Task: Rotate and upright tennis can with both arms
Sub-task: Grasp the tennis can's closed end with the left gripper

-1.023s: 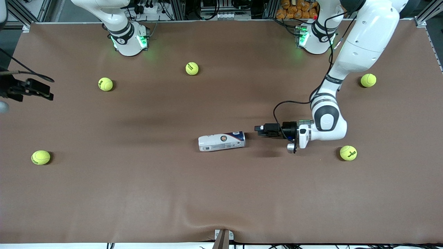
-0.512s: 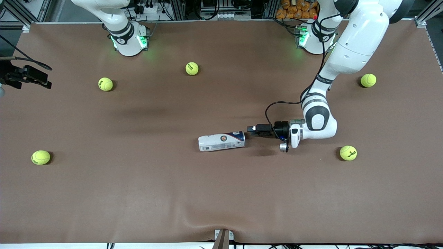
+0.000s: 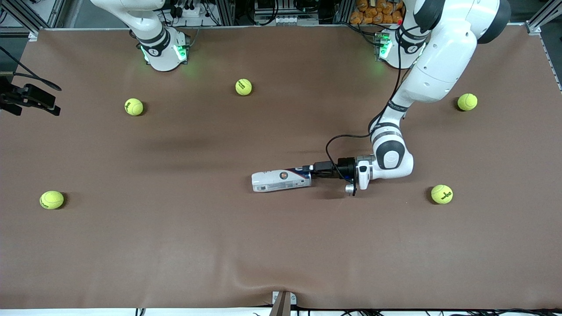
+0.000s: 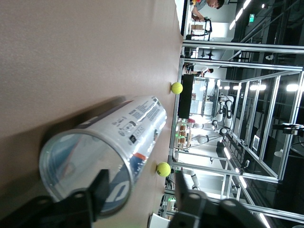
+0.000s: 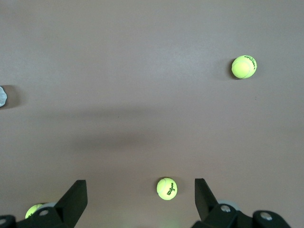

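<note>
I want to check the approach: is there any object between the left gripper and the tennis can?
Nothing visible is between them. The left gripper is already at the navy end of the tennis can, which lies on its side on the table, with one finger at its rim. The tennis balls lie well apart.

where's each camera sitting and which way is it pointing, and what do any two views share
Front view: high across the brown table, facing both white arms; left gripper at the lying clear-and-white tennis can, right gripper up at the right arm's end.
Left wrist view: low along the table, onto the can's open end; own dark fingers straddle its rim.
Right wrist view: straight down on yellow-green tennis balls; own open fingers show.
Shared: front and left wrist views both show the can.
</note>
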You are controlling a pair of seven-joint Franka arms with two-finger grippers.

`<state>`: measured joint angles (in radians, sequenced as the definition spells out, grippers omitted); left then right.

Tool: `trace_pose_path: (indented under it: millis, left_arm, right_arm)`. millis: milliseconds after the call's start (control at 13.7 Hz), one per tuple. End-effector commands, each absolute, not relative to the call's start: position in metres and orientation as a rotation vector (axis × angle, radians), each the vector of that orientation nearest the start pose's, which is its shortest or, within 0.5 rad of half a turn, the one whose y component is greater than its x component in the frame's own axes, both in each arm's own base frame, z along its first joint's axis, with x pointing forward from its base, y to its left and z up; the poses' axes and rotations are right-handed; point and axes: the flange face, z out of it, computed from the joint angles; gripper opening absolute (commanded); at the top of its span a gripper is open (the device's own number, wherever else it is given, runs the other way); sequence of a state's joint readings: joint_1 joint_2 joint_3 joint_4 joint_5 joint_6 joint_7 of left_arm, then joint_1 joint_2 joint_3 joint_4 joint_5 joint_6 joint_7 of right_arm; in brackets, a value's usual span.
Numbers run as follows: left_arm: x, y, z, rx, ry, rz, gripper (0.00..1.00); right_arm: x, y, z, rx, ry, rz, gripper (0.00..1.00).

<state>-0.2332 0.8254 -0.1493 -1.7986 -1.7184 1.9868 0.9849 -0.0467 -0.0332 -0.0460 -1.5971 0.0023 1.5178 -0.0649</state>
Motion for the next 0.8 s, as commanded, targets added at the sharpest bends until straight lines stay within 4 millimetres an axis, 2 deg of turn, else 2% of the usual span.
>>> trace_pose_path:
  millis: [0,73,219,292,365,512,658,731]
  left_arm:
    - [0.567,-0.282,0.103,1.752,0.058,-0.016,0.0]
    - [0.567,-0.281,0.103,1.753,0.058,-0.015,0.0]
    - [0.569,-0.281,0.106,1.752,0.066,-0.021,0.0]
    - [0.57,-0.282,0.108,1.748,0.065,-0.021,0.0]
    - [0.572,-0.282,0.111,1.747,0.061,-0.015,0.0]
    - [0.576,-0.288,0.121,1.745,0.086,-0.05,0.0]
    - [0.583,-0.303,0.142,1.748,0.072,-0.072,0.0]
    - [0.588,-0.306,0.158,1.769,0.08,-0.103,0.0]
  right_arm:
    - [0.534,-0.062,0.631,-3.103,0.106,0.033,1.0]
    - [0.54,-0.064,0.63,-3.101,0.111,-0.01,1.0]
    - [0.541,-0.074,0.617,-3.096,0.149,0.044,1.0]
    - [0.54,-0.081,0.62,-3.092,0.155,0.081,1.0]
    - [0.538,-0.08,0.633,-3.103,0.148,0.069,1.0]
    - [0.538,-0.08,0.642,-3.109,0.148,0.041,1.0]
    - [0.54,-0.076,0.64,-3.099,0.142,0.047,1.0]
    - [0.544,-0.074,0.634,-3.096,0.139,0.06,1.0]
